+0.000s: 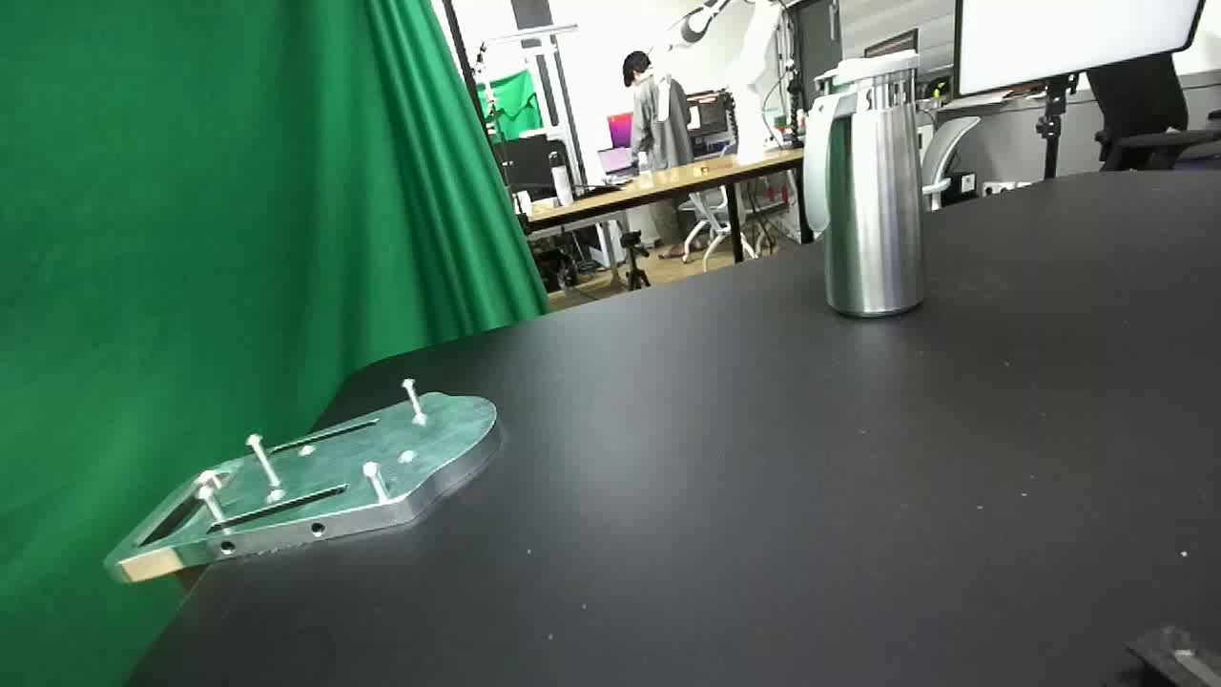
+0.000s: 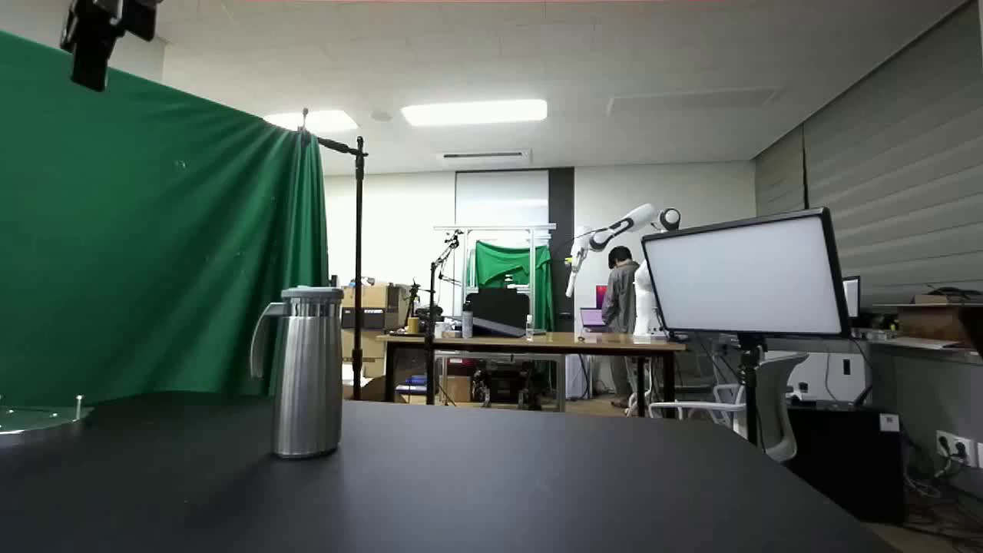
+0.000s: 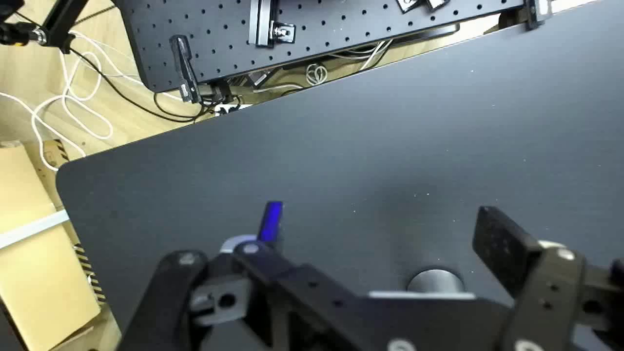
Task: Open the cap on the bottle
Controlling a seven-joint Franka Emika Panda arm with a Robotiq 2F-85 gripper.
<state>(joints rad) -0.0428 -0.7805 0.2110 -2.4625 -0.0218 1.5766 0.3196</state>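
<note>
Green curtain (image 1: 210,239) and a black tabletop (image 2: 537,491) mark your work area. On that tabletop the bottle (image 2: 307,384) stands upright in both exterior views, lower than your jaws and apart from them. Its cap (image 2: 311,293) is seated on top, and 1 curved handle (image 2: 259,342) stands out from the upper body. Per the wrist view, your gripper (image 3: 380,229) has its 2 fingers spread wide, tabletop showing between the tips; 1 finger shows a blue pad (image 3: 271,222). Between the jaws, past the gripper's housing, you have a rounded grey form (image 3: 435,281); it is partly hidden, and you cannot confirm from this view whether it is the bottle. Ahead of the fingertips, beyond the tabletop's edge, note a black perforated board (image 3: 317,29). Off past the blue-padded finger, also beyond the edge, is a cardboard box (image 3: 39,195). In an exterior view, a greenish plate (image 1: 329,468) with pegs (image 1: 265,465) lies well apart from the bottle, 1 end jutting past the tabletop's edge. Farther out you have a white panel (image 2: 743,276), a desk (image 2: 491,346) and a standing person (image 2: 620,296).
</note>
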